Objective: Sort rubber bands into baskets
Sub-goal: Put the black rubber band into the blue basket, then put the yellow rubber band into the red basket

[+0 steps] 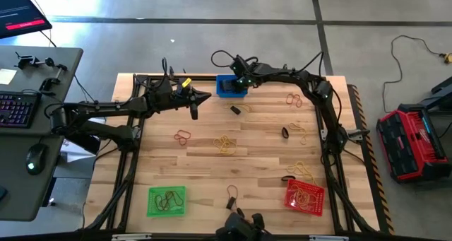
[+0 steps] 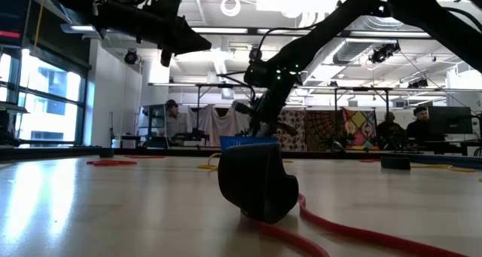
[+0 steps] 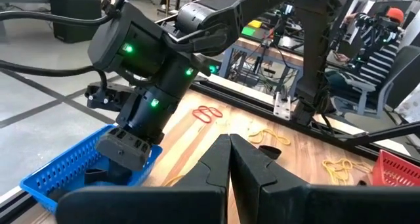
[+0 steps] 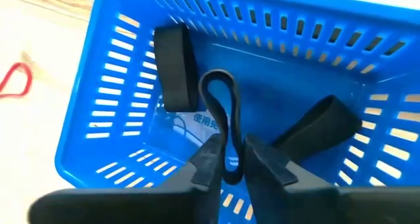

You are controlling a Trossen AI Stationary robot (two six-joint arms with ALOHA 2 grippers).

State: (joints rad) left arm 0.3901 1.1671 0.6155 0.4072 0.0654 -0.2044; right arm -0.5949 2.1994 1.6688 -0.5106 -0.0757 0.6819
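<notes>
We are hanging our right pincer (image 4: pixel 226 159) inside the blue basket (image 4: pixel 118 129) at the counter's (image 1: pixel 254 138) far edge, its fingers slightly apart with a black rubber band (image 4: pixel 223 112) looped between them, two wider black bands lying on the basket floor beside it. Our left pincer (image 1: pixel 194 107), fingers pressed together, is hovering above the counter just beside that basket. Yellow and reddish bands are lying scattered across the counter, with the green basket (image 1: pixel 167 201) and red basket (image 1: pixel 304 196) sitting along the near edge.
</notes>
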